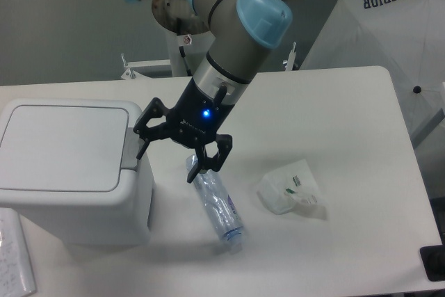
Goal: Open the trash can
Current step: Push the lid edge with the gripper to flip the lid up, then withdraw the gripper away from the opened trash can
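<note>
One step in hand: get the black two-finger gripper (170,155) onto the grey push-tab (131,149) of the large boxy white plastic trash can (73,172) w/ flat hinged lid. Can sits at the left end of the white desk (334,116), lid flat & shut, tab on its right edge facing the arm.

Gripper hangs just right of the can, fingers spread wide, nothing held. Left fingertip looks near the tab, maybe just above it; contact can't be told from this angle.

How to do it well, as I judge it:
- Use one fingertip as the pusher; bring it over the tab's middle, not the lid panel or the can's corner.
- Press straight down, slow, so the can doesn't slide or tip on the desk.
- Watch the other finger: it hangs right over the neck end of the clear crushed plastic bottle (218,201) lying just right of the can. Going down may hit it; closing the fingers first or shifting left would likely help.
- Back off up & right once latch gives, so the lid has room to swing.

Crumpled clear plastic wrapper (290,189) lies further right, well apart, no concern.
</note>
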Tool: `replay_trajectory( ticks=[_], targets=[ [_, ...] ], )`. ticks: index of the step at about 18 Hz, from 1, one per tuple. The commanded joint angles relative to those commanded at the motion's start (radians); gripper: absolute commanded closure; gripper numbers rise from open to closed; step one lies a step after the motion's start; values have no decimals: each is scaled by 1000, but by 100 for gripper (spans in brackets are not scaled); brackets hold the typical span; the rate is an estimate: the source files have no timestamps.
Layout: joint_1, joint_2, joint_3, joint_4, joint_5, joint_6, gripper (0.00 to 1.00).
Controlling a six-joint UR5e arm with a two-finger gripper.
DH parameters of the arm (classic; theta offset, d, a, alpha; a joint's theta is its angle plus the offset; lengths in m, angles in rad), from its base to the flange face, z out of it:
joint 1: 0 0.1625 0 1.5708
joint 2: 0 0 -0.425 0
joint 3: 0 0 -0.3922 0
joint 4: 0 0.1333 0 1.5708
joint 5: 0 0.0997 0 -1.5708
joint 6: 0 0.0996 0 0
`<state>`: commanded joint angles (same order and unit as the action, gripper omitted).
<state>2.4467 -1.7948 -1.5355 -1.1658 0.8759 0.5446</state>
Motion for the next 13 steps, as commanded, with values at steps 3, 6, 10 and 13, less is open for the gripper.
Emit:
replay_trajectory(
  ticks=[3,6,10,13],
  targets=[
    [0,-3,0,0,0,0,0],
    [0,-6,0,0,0,0,0],
    [0,-8,2,-2,0,2,0],
    [0,-6,6,-3,0,0,0]
  ],
)
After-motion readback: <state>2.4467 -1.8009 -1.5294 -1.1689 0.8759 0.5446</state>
